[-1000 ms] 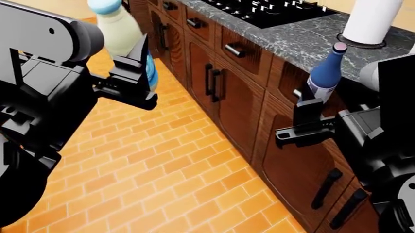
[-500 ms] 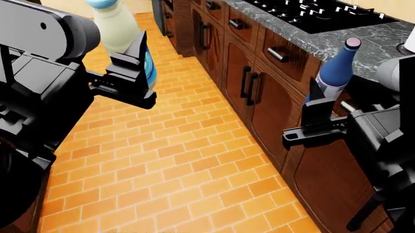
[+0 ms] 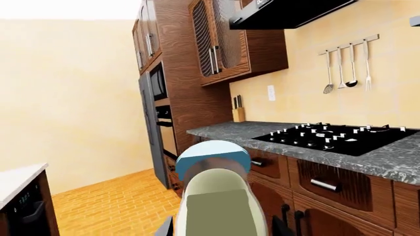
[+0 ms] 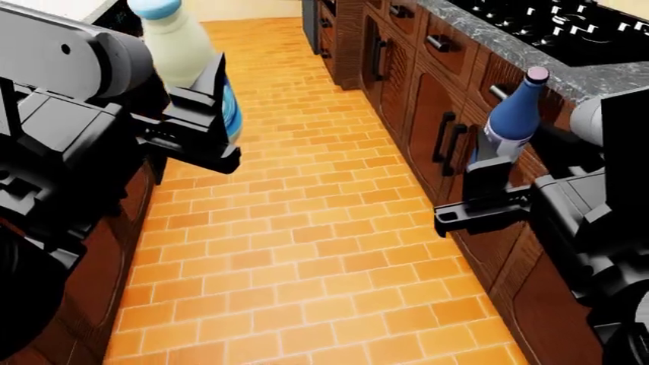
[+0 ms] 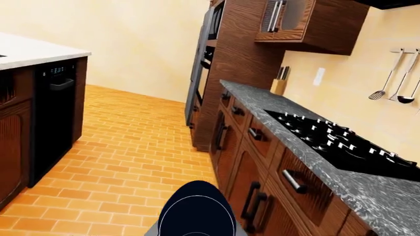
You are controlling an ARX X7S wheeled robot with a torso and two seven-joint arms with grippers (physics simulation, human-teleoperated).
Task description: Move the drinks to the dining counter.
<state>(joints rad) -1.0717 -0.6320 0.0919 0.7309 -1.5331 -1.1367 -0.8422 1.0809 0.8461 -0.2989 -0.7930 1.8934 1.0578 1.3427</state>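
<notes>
My left gripper (image 4: 211, 106) is shut on the cream-white milk bottle (image 4: 181, 47) with a light-blue cap and holds it upright at the head view's upper left. The bottle fills the lower middle of the left wrist view (image 3: 220, 206). My right gripper (image 4: 489, 179) is shut on the slim dark-blue bottle (image 4: 512, 114) and holds it upright beside the dark cabinets. Part of it shows in the right wrist view (image 5: 196, 214). The off-white dining counter (image 5: 33, 49) stands across the aisle, and its corner shows in the left wrist view (image 3: 16, 177).
A dark grey veined counter (image 5: 315, 147) with a black hob (image 4: 552, 23) runs along the right over brown cabinets (image 4: 436, 114). An orange brick floor aisle (image 4: 304, 228) lies between the counters. A black appliance front (image 5: 56, 113) sits under the off-white counter. Tall oven cabinets (image 3: 164, 108) stand at the far end.
The head view has swung left, away from the cabinet fronts and towards the brick aisle. Both grippers still hold their bottles upright, in much the same places in the view.
</notes>
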